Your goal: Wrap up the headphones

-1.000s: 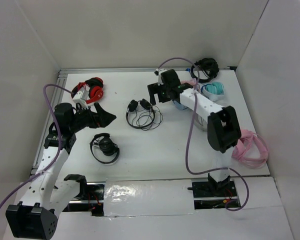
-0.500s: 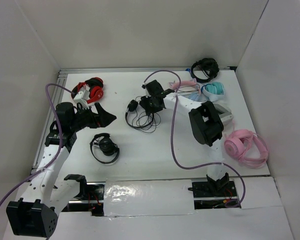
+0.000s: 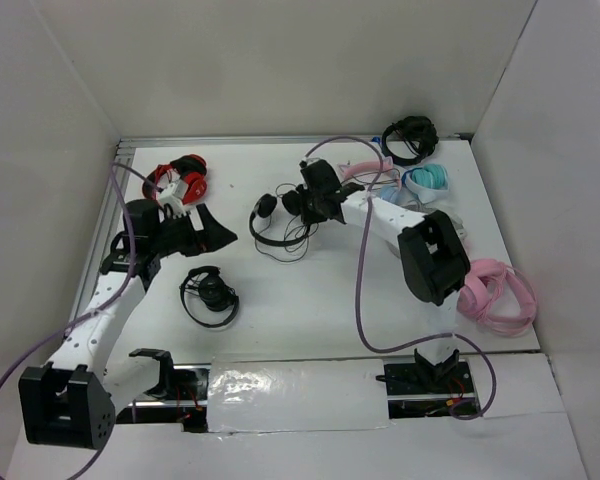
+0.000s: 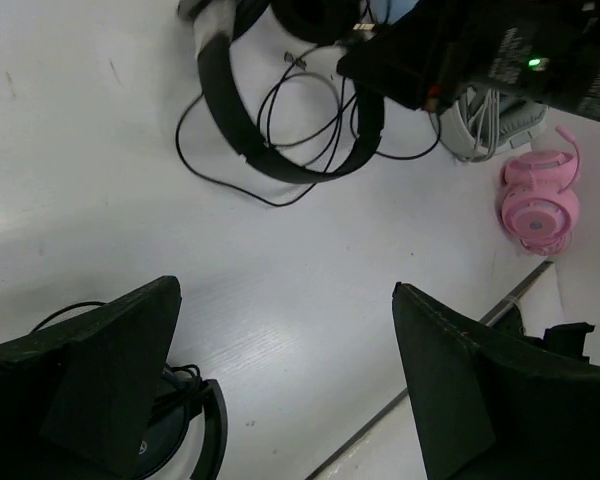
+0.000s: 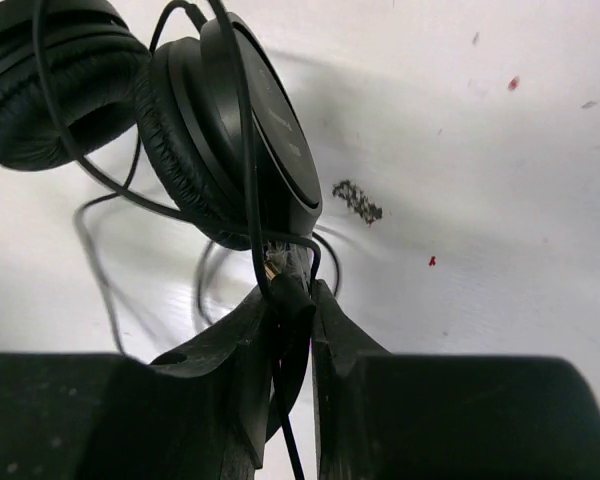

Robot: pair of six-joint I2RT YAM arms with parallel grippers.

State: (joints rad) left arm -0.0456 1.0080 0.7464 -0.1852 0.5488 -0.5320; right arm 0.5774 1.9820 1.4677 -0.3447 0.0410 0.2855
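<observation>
The headphones (image 3: 277,218) lie mid-table, black, with a thin band and a loose looped cable. My right gripper (image 3: 300,204) is at their right ear cup. In the right wrist view its fingers (image 5: 292,292) are shut on the black band end and cable just under the ear cup (image 5: 235,130), and the other ear pad (image 5: 50,100) lies to the left. My left gripper (image 3: 216,233) hovers open to the left of the headphones, apart from them. The left wrist view shows the band (image 4: 270,165) and cable ahead of its open jaws (image 4: 285,290), which hold nothing.
A compact black pair (image 3: 210,296) lies near the left arm and shows at the left finger (image 4: 180,430). A red pair (image 3: 180,180) sits back left. Pink headphones (image 3: 495,296), a teal pair (image 3: 427,180) and another black pair (image 3: 410,138) are on the right.
My right gripper has come down onto the headphones and closed on the band end by the ear cup. The headphones have shifted a little. My left arm has moved slightly.
</observation>
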